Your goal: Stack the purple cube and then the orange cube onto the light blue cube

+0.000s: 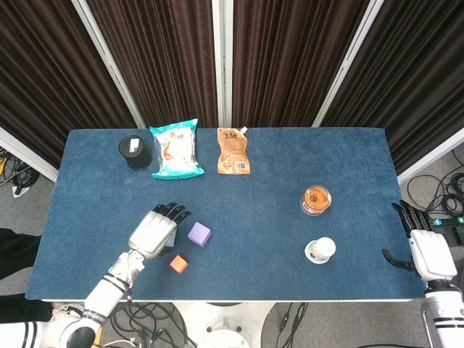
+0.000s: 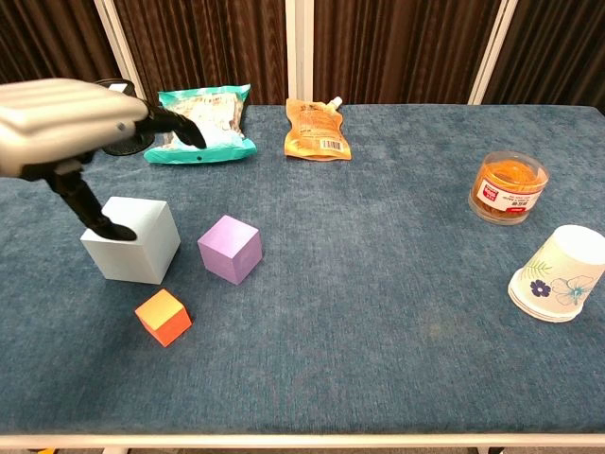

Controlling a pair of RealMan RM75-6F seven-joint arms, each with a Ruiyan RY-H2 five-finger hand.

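The light blue cube point(image 2: 132, 241) stands on the table's near left; in the head view my left hand point(image 1: 154, 230) hides it. The purple cube point(image 1: 199, 233) point(image 2: 230, 248) sits just right of it, and the small orange cube point(image 1: 178, 264) point(image 2: 163, 316) lies nearer the front edge. My left hand point(image 2: 71, 123) hovers over the light blue cube, fingers spread and holding nothing, its thumb hanging down by the cube's top. My right hand point(image 1: 423, 246) rests open at the table's right edge, far from the cubes.
A black mesh cup point(image 1: 134, 151), a teal snack bag point(image 1: 175, 148) and an orange pouch point(image 1: 233, 152) line the back. An orange-lidded jar point(image 1: 315, 200) and an upside-down paper cup point(image 1: 320, 250) stand on the right of the blue table point(image 1: 275, 239).
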